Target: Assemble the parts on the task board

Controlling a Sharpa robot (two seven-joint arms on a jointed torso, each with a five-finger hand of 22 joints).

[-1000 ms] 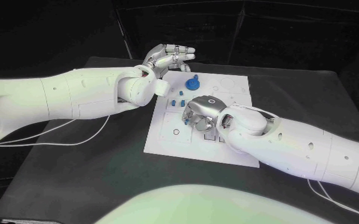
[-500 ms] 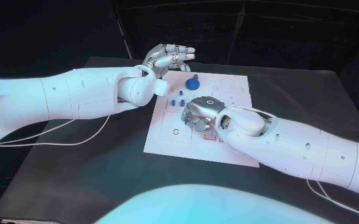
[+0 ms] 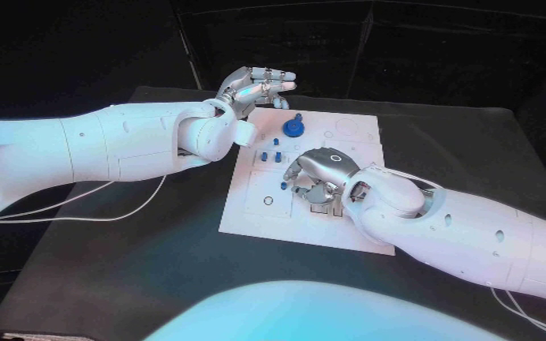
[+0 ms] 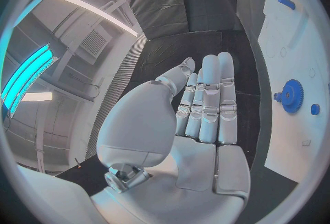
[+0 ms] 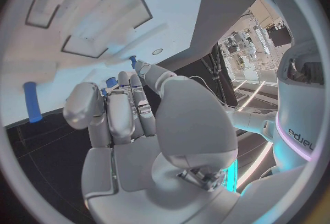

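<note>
The white task board [image 3: 256, 219] lies in the middle of the black table. A blue gear [image 3: 293, 128] stands near its far edge, with small blue pegs [image 3: 273, 152] just nearer. My right hand [image 3: 314, 175] hovers low over the board's middle, fingers curled down and together, with nothing seen in them. In the right wrist view a blue peg [image 5: 32, 102] stands on the board beside that hand [image 5: 127, 119], and small blue pegs [image 5: 110, 82] stand beyond its fingertips. My left hand [image 3: 257, 85] is raised past the board's far left corner, flat and empty. The left wrist view shows the gear [image 4: 292, 96].
White cables [image 3: 114, 199] run over the table at the left, under my left arm. Rectangular recesses [image 5: 103, 20] are cut in the board just nearer than my right hand. Black curtains close off the back.
My right hand has shifted slightly toward the board's near right and its arm has moved with it. The left hand has stayed still.
</note>
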